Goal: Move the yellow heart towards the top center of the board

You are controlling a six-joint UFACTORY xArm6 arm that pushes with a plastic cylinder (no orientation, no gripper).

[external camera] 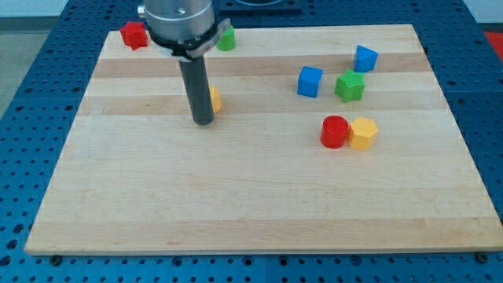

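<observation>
Nearest the camera is just bare counter (236, 212), wood planks, nothing on it down there. First blocks up from the view's bottom are the red cylinder (334, 131) and the yellow hexagon (363, 134), touching each other, right of center.

Above those we've got a blue cube (310, 82), a green star (350, 86) just beside it, and another blue block (365, 58) up and to the right, shape kinda hard to call. Top left corner has a red block (134, 35), looks star-ish but not sure. A green block (227, 38) pokes out from behind the arm housing, mostly visible.

Now the task thing: the yellow heart (215, 100) is left of center, upper half of the counter, and mostly hidden behind our rod. Only a sliver shows on the rod's right side, so shape can't rly be confirmed from here, we're going by the task. Our tip (203, 122) sits right at the heart's lower left, touching or v close, can't tell which.

No claw on this rig, so nothing to report as released or clenched, it's just a rod.

Why there? Our guess: being below-left of the heart sets up a push up and to the right, i.e. toward top center. Heart's got a fair way to go imo.
</observation>
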